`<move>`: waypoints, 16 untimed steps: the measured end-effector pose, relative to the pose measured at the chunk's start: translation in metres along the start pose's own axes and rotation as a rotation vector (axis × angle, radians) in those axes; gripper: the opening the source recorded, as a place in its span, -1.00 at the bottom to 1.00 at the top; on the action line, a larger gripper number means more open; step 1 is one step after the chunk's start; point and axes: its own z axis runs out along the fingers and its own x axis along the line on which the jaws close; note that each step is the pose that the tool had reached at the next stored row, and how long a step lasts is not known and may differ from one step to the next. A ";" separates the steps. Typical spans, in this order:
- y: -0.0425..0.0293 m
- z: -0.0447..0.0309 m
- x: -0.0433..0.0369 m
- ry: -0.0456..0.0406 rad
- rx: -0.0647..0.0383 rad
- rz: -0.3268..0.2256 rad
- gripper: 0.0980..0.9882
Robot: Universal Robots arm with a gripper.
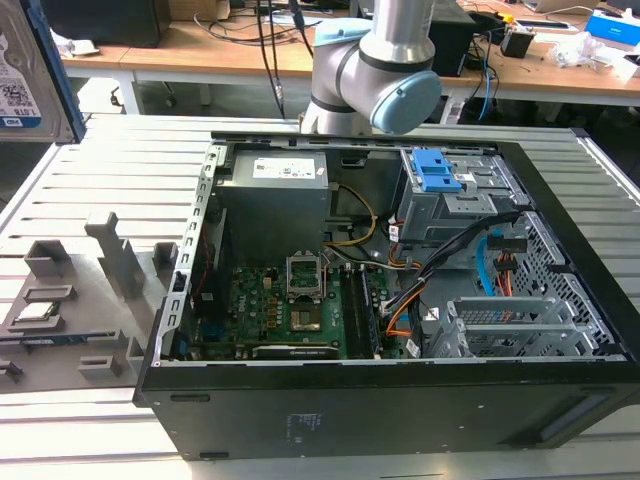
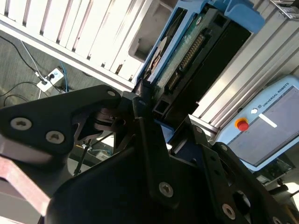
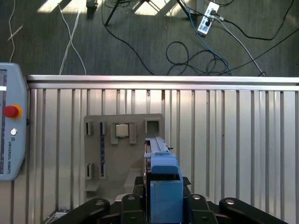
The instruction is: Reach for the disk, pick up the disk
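The tool [image 2: 156,109] is clamped shut on the disk [image 2: 196,46]. In the second wrist view its black fingers [image 2: 140,105] press on both sides of one short end, and the rest of the disk sticks out beyond the fingertips. The connector edge and green board face the camera, with the blue bracket [image 2: 238,14] at the far end. In the first wrist view the disk [image 3: 163,163] stands on edge between the two halves of the tool [image 3: 163,186], with the bracket's blue side uppermost.

The disk hangs in the air, clear of the slatted metal counter [image 3: 233,140] below the tool. Directly under the tool lies a grey holder tray [image 3: 124,158] with slots, and a small square silver chip [image 3: 121,130] sits in one of its pockets. A control tablet [image 3: 11,135] with a red button [image 3: 11,111] rests on the counter off to one side of the tool. Past the counter's edge, cables and a power strip [image 3: 208,18] lie on the floor.

In the exterior view the disk [image 1: 20,85] shows at the exterior view's left edge, label side out, above the tray [image 1: 100,290]. The open computer case [image 1: 400,400] lies on the counter [image 1: 120,180], well away from the disk, with the arm [image 1: 385,70] behind it.
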 end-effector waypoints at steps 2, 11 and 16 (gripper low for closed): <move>-0.0107 -0.0005 0.0001 0.0001 0.000 0.000 -0.40; -0.0411 -0.0019 0.0005 0.0000 0.000 0.000 -0.40; -0.0567 -0.0025 0.0006 0.0000 0.000 0.000 -0.40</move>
